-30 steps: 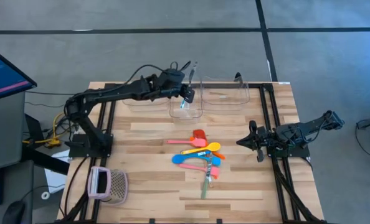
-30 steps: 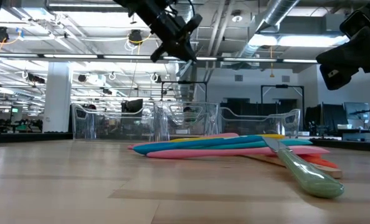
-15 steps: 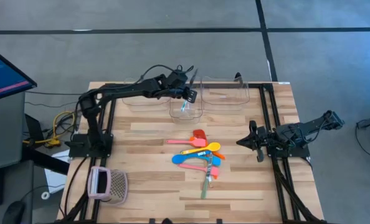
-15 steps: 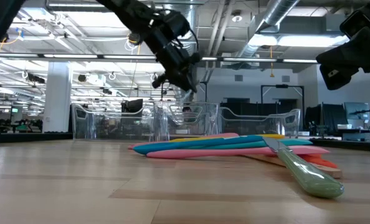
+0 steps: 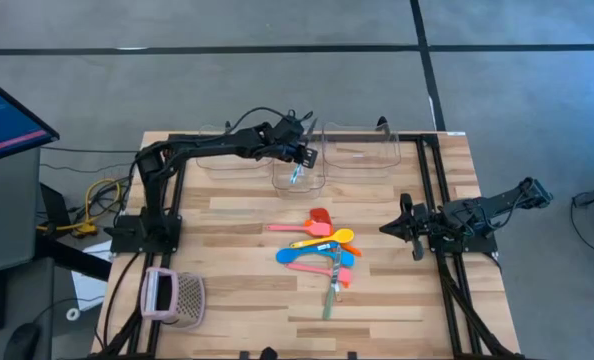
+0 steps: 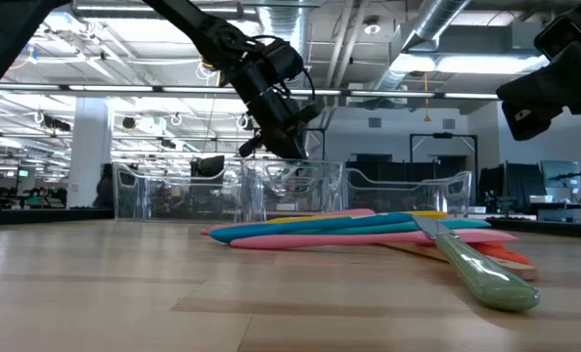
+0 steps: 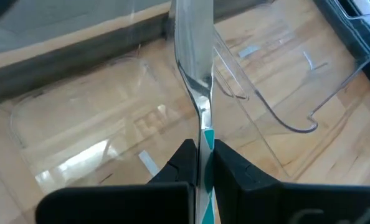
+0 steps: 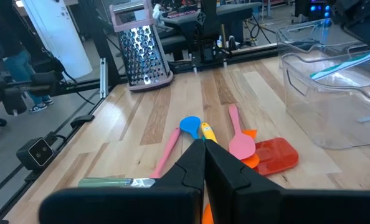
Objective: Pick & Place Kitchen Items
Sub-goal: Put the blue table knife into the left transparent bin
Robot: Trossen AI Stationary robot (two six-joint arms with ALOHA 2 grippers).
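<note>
Moved: left claw [image 5: 302, 156] has come lower over the middle clear bin [image 5: 298, 178], at 12 o'clock on the worktop [image 5: 237, 290].
Grip: clenched on teal-handled knife [image 7: 199, 93].
Advice: release only once the blade is inside.
Right claw [image 5: 409, 228]: clenched, empty, 3 o'clock.

Utensil pile [image 5: 322, 252] mid-table, bins [image 5: 362, 150] behind it — grater [image 5: 173, 297] front-left

Robotics lab or workshop hall: bare silver ceiling ducts [image 6: 437, 39], rows of strip lights, grey concrete floor [image 5: 277, 25], light wooden slatted worktable [image 5: 247, 300], dark computer monitor [image 5: 2, 120].
</note>
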